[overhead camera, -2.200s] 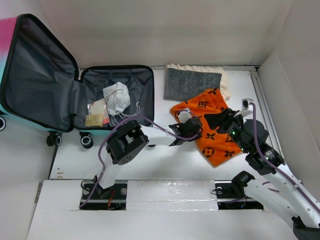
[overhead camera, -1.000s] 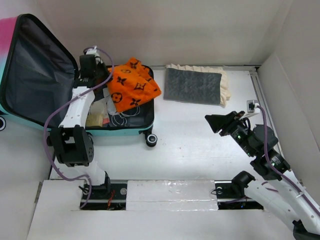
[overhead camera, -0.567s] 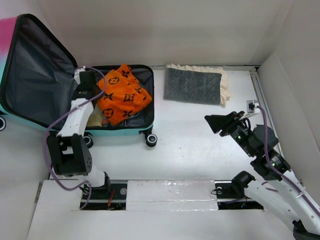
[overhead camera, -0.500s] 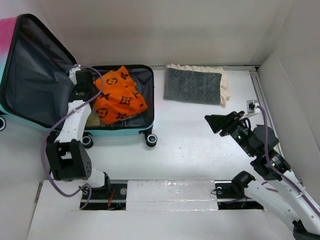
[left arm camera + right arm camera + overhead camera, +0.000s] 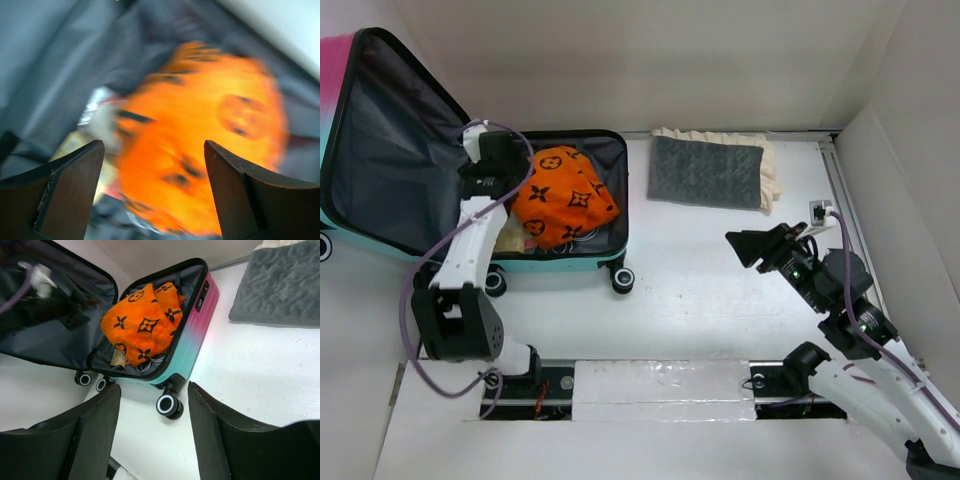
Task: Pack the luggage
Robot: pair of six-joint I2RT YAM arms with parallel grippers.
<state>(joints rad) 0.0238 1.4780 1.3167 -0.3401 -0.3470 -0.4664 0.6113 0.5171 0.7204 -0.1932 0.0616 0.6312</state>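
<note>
Left tool hangs over the open luggage, fingers spread, gripping nothing.

Top view: right tool hovers above the bench, well apart from the luggage, likewise spread and empty. The luggage lies at the bench's far left, lid propped up to the left. In its base: one orange printed cloth over one tan packet; the rest is mostly hidden. Right of the luggage: one grey pad on one cream cloth.

Left wrist view: blurred. Fingers wide apart, orange cloth beneath them.

Right wrist view: fingers apart, nothing between. Three black wheels counted. White cords lie beside the cloth.
</note>
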